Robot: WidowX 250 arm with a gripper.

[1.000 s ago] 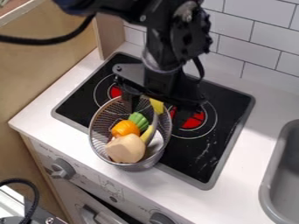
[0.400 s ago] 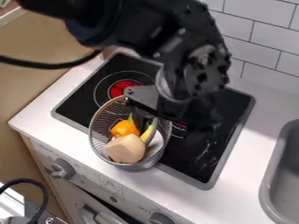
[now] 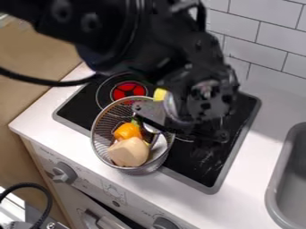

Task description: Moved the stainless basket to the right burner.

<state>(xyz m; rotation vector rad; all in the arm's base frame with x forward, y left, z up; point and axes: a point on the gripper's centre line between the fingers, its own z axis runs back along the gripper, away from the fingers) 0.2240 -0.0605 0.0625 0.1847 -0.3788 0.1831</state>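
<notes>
My gripper (image 3: pixel 172 144) hangs over the right side of the stainless mesh basket (image 3: pixel 103 136), open. One finger dips inside the basket near its right wall; the other is dark against the black cooktop, outside that wall. The basket stands upright at the cooktop's front edge, left of the middle. In it lie an orange pepper-like toy (image 3: pixel 127 131) and a beige rounded toy (image 3: pixel 128 152). A yellow piece (image 3: pixel 159 94) shows at the basket's back rim. The arm hides most of the right burner and the back of the cooktop.
The left burner (image 3: pixel 128 91) glows red behind the basket. Black cooktop (image 3: pixel 200 172) lies to the basket's right, then white counter and a grey sink (image 3: pixel 290 179). A tiled wall (image 3: pixel 269 53) rises behind; knobs (image 3: pixel 62 173) line the stove front.
The arm has come forward and right over the basket's right side, baring the left burner and hiding the right one. The green toy is now mostly covered. The basket has stayed in place.
</notes>
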